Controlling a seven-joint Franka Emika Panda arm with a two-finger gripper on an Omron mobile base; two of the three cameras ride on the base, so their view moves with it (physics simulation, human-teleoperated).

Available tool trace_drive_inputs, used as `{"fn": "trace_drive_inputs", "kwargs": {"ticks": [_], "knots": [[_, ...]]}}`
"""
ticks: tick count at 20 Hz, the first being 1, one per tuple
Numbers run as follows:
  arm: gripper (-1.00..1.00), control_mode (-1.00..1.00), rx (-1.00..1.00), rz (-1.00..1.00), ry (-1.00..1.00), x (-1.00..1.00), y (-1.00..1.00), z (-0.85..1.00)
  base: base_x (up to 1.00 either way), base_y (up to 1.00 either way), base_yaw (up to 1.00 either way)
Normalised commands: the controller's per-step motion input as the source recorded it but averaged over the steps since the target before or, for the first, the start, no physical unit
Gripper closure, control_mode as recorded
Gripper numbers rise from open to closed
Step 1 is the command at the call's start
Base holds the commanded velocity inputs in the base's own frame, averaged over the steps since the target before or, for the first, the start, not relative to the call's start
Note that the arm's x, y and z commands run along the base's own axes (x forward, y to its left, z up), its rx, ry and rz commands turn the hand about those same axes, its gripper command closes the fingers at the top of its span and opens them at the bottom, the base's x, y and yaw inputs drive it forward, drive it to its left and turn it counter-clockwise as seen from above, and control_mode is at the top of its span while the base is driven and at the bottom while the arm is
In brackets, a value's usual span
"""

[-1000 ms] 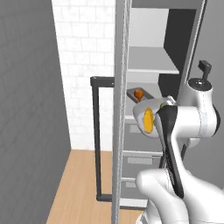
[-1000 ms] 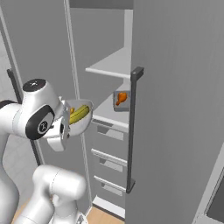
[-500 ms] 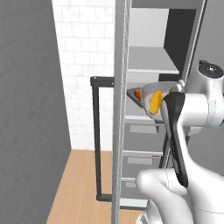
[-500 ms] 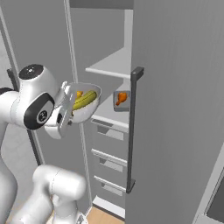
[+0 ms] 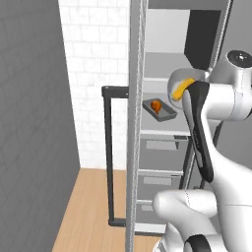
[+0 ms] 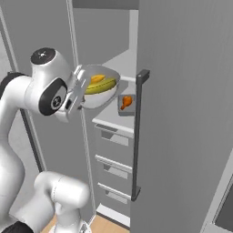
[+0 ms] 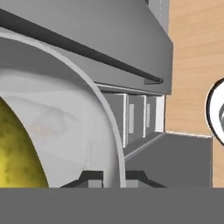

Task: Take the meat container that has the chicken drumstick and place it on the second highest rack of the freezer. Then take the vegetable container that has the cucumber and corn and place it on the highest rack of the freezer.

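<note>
Bowl (image 6: 101, 91) has come up over the last second, from below the lower shelf to level with the highest rack (image 5: 167, 73), still outside the freezer (image 6: 182, 113). Gripper (image 7: 110, 177) clamped on the bowl rim, holding it tilted. Corn (image 6: 96, 79) and cucumber (image 6: 101, 86) inside. Chicken drumstick (image 6: 127, 101) sits in its tray (image 5: 160, 109) on the second rack.

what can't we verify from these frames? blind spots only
- Cucumber: right base view, mostly below the bowl rim beside the corn; left base view, the gripper and arm hide part of the bowl.
- End effector: hand view, fingertips cut off at the bottom edge against the bowl rim.
- Highest rack: left base view, front edge behind the arm.
- Chicken drumstick: tiny.
</note>
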Motion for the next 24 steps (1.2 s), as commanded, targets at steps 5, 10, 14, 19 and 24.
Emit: {"fn": "trace_drive_inputs", "kwargs": {"ticks": [5, 10, 14, 19, 24], "knots": [[1.00, -1.00, 0.03, -0.01, -0.29, 0.52, 0.00, 0.23, 0.00, 0.00, 0.00], [1.00, -1.00, 0.01, 0.00, -0.09, 0.72, 0.00, 0.02, 0.00, 0.00, 0.00], [1.00, -1.00, 0.00, 0.00, 0.00, 0.73, 0.00, 0.03, 0.00, 0.00, 0.00], [1.00, -1.00, 0.00, 0.00, 0.00, 0.79, -0.03, 0.15, 0.00, 0.00, 0.00], [1.00, -1.00, 0.00, 0.00, 0.04, 0.56, -0.10, 0.15, 0.00, 0.00, 0.00]]}}
